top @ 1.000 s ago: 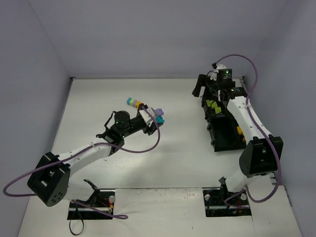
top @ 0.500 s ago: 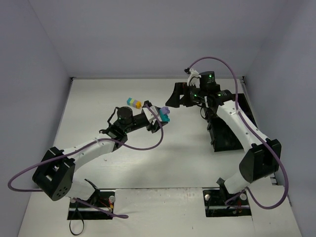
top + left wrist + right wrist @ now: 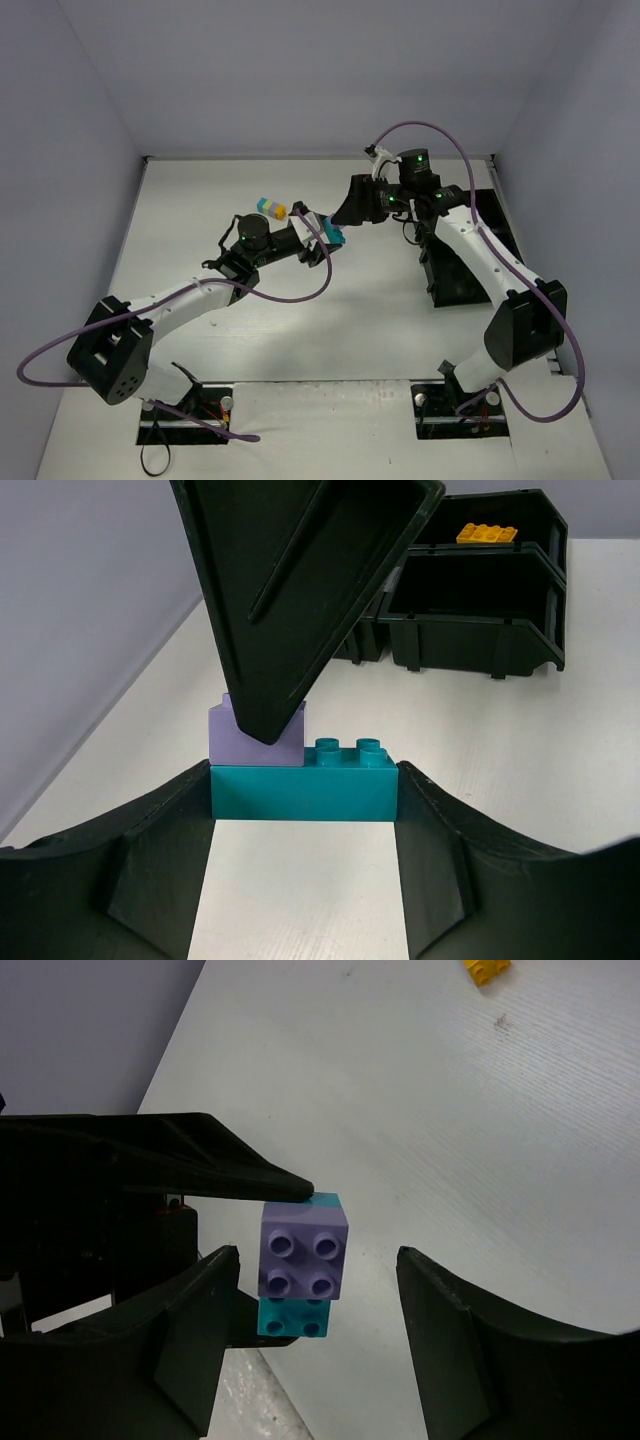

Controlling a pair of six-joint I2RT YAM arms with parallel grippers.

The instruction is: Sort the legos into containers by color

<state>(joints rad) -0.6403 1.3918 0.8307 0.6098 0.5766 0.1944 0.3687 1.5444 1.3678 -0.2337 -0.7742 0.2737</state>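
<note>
My left gripper point(image 3: 326, 236) is shut on a teal brick point(image 3: 305, 792) with a lavender brick point(image 3: 225, 745) stuck on top, and holds the pair above the table. In the right wrist view the lavender brick point(image 3: 303, 1250) sits over the teal one point(image 3: 290, 1315). My right gripper point(image 3: 347, 212) is open, and its fingers point(image 3: 190, 1350) stand on either side of the lavender brick without touching it. One right finger point(image 3: 300, 580) hangs over the lavender brick in the left wrist view. The black compartment tray point(image 3: 455, 275) stands at the right, with an orange brick point(image 3: 487, 533) in one bin.
A joined stack of cyan, lavender and yellow bricks point(image 3: 270, 208) lies on the table behind the left gripper. A yellow brick point(image 3: 485, 970) shows at the top edge of the right wrist view. The tray's bins point(image 3: 470, 600) stand beyond the held bricks.
My right arm has swung left from over the tray to the bricks held by the left gripper. The left gripper has shifted slightly right with its bricks.
</note>
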